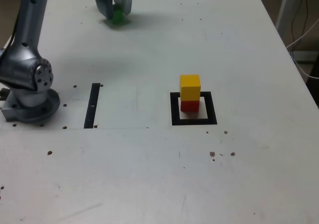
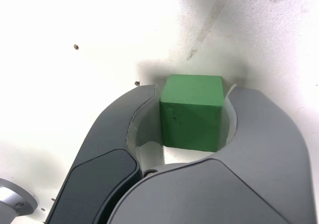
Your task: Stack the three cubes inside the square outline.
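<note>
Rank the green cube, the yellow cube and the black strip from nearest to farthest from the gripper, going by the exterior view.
1. green cube: between the jaws of the gripper, at the table's far edge.
2. black strip: on the table, toward the exterior view's left, beside the arm's base.
3. yellow cube: on the red cube inside the square outline, toward the exterior view's right. It is only slightly farther than the strip.

I find no readable text, label, brand, number or sign in either view. The yellow cube (image 1: 190,86), red cube (image 1: 189,105) and green cube (image 2: 192,111) show plain coloured faces. The table (image 1: 164,169) carries only a black square outline (image 1: 194,121) and a black strip (image 1: 92,106), neither lettered. My arm's housing shows no legible marking.
</note>
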Tool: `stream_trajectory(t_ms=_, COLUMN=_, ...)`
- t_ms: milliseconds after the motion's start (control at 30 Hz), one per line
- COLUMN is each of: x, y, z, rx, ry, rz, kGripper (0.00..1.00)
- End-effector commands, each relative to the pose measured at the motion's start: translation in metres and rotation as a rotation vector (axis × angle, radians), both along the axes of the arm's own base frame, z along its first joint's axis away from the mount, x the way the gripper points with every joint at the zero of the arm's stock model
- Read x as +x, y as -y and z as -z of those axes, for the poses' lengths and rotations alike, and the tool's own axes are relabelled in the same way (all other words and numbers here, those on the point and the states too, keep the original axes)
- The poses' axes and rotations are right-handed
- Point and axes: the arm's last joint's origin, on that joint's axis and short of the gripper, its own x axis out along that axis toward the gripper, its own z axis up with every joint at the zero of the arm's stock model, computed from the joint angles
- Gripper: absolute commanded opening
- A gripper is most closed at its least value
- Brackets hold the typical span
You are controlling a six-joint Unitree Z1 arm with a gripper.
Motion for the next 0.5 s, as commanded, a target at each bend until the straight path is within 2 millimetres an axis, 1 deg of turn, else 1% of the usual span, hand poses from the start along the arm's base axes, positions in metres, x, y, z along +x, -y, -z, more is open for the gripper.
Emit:
stream_trajectory(t_ms=0, x=0.000, y=0.003, z=-0.003, rx=-0.001, ry=0.003, rz=0.003, kGripper=0.23)
stream_trajectory(t_ms=267, x=0.005, y=0.010, z=-0.013, rx=0.014, ry=0.015, rz=0.019, kGripper=0.23)
stream_trajectory(t_ms=367, x=0.009, y=0.018, z=-0.020, rx=0.020, ry=0.018, rz=0.038, kGripper=0.23)
stream_trajectory(t_ms=467, x=0.014, y=0.031, z=-0.029, rx=0.024, ry=0.026, rz=0.061, kGripper=0.23)
